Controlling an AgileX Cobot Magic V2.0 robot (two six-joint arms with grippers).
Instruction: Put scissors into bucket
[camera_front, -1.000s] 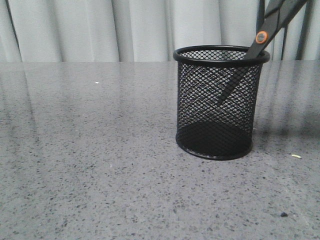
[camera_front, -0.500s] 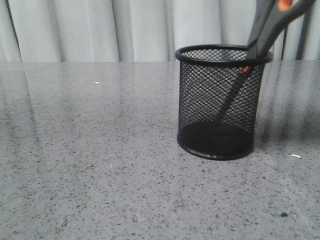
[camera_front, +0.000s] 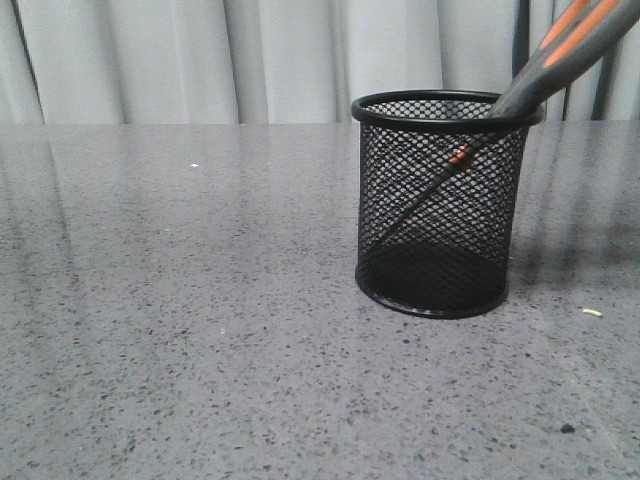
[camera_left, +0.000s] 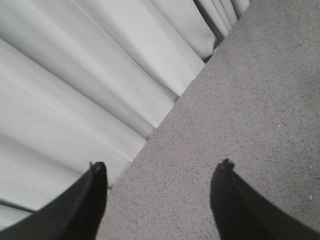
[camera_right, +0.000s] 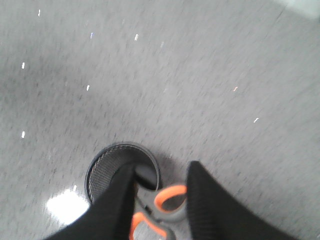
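Observation:
The black wire-mesh bucket (camera_front: 440, 205) stands upright on the grey table, right of middle. The scissors (camera_front: 560, 55) stand in it at a slant: the blades run down to the base on the left, the orange pivot is inside below the rim, and the grey-and-orange handles lean out over the right rim. In the right wrist view my right gripper (camera_right: 161, 167) is above the bucket (camera_right: 107, 167), jaws apart, with the scissors' handles (camera_right: 167, 202) between the fingers. My left gripper (camera_left: 163, 165) is open and empty over bare table by the curtain.
A pale curtain (camera_front: 200, 60) runs along the table's far edge. A small pale scrap (camera_front: 592, 312) and a dark speck (camera_front: 567, 428) lie on the table right of and in front of the bucket.
The scissors have slid down into the bucket: the pivot went from above the rim to below it, and the blades now slant further left to the base.

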